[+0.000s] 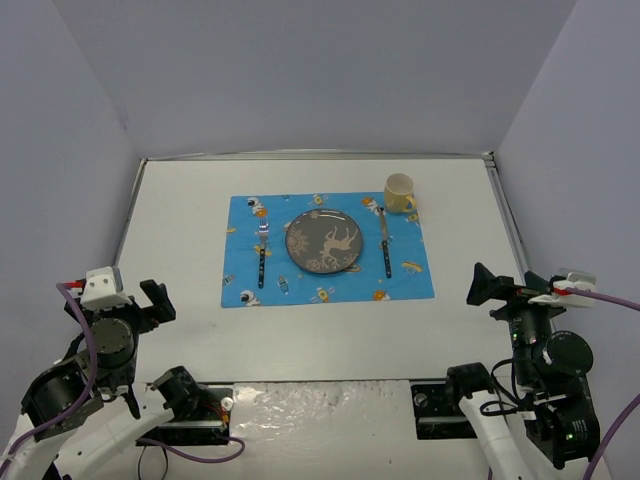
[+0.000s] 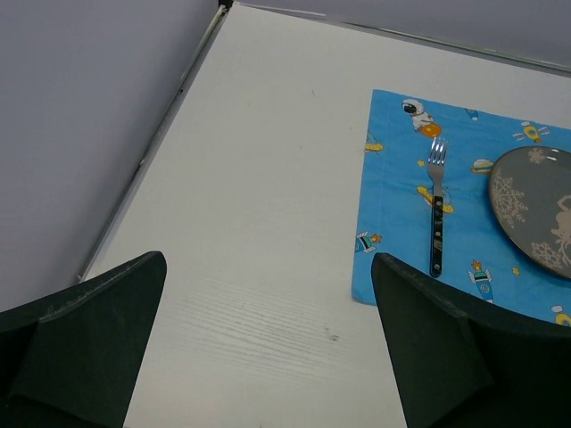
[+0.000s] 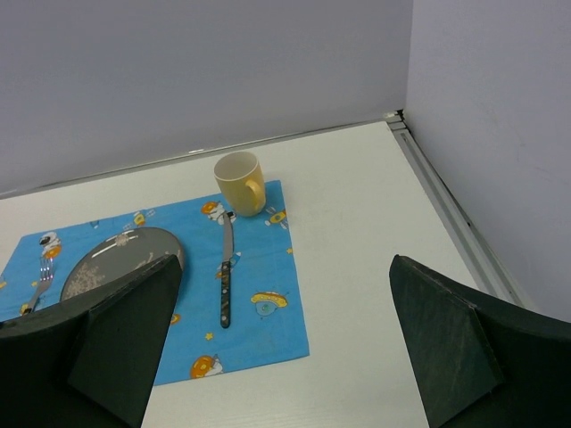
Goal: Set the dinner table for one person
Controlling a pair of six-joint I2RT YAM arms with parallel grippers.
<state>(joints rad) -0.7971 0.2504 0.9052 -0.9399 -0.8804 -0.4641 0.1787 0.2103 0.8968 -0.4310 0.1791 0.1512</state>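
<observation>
the left gripper (image 2: 268,260) hangs wide open and empty over the near left of the white dinner table (image 1: 330,330). at mid-table a fork (image 1: 262,258), grey plate (image 1: 323,243) and knife (image 1: 385,245) lie on a blue placemat (image 1: 410,285), a yellow mug (image 1: 400,193) at its far right corner. the right gripper (image 3: 285,263) gapes empty, near right.

Blue space-print cloth placemat (image 1: 300,290), round grey patterned plate (image 1: 324,242) at its centre, black-handled metal fork (image 1: 262,255) left of the plate, black-handled knife (image 1: 385,245) right of it, yellow ceramic mug (image 1: 399,192) at the far right corner
</observation>
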